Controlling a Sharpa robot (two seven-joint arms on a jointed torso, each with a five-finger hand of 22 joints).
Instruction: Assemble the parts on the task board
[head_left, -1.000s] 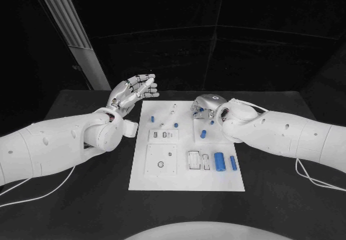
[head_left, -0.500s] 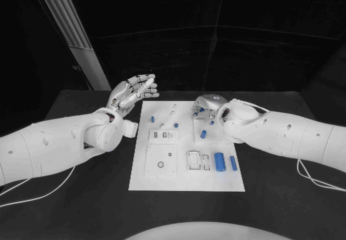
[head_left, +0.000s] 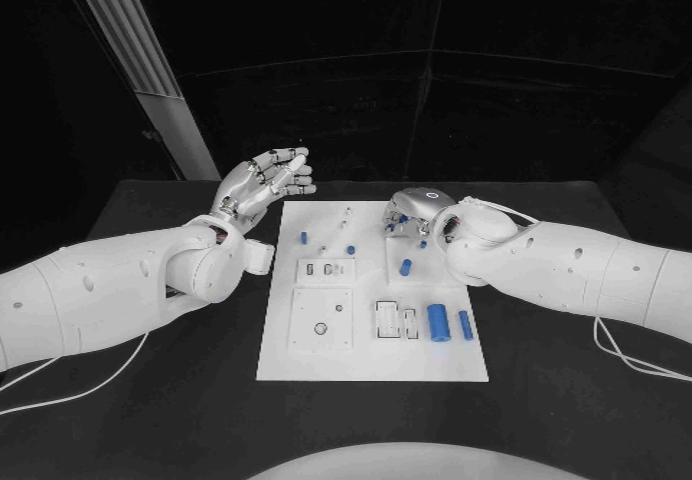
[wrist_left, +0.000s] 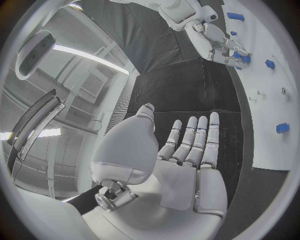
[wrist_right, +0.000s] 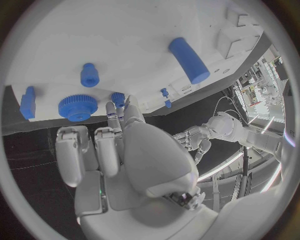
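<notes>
Overhead first: you see the white task board (head_left: 372, 300) lying in the middle of the black bench (head_left: 577, 400). Your left hand (head_left: 267, 184) is raised off the bench just beside the board's far left corner, palm up, fingers straight and holding nothing. Your right hand (head_left: 415, 215) sits low over the board's far right part, knuckles toward the camera; from here you cannot tell what its fingers are doing. On the board you can pick out two blue cylinders (head_left: 438, 322) side by side near the right edge, a smaller blue part (head_left: 407, 267) just in front of the right hand, and small blue pegs (head_left: 304, 238) toward the far left.

Next, your left wrist view: the left hand (wrist_left: 187, 165) shows its open palm with the fingers straight and close together, nothing in it. Across the bench you see the right hand (wrist_left: 219, 42) bent down over the board (wrist_left: 269, 100).

Finally, your right wrist view: the right hand (wrist_right: 119, 150) hangs just above the board (wrist_right: 125, 40), its fingertips (wrist_right: 115, 110) touching or nearly touching a small blue knob (wrist_right: 117, 98); you cannot tell whether they pinch it. Beside it sit a blue gear (wrist_right: 78, 107), a blue stepped peg (wrist_right: 89, 75) and a long blue cylinder (wrist_right: 189, 60).
</notes>
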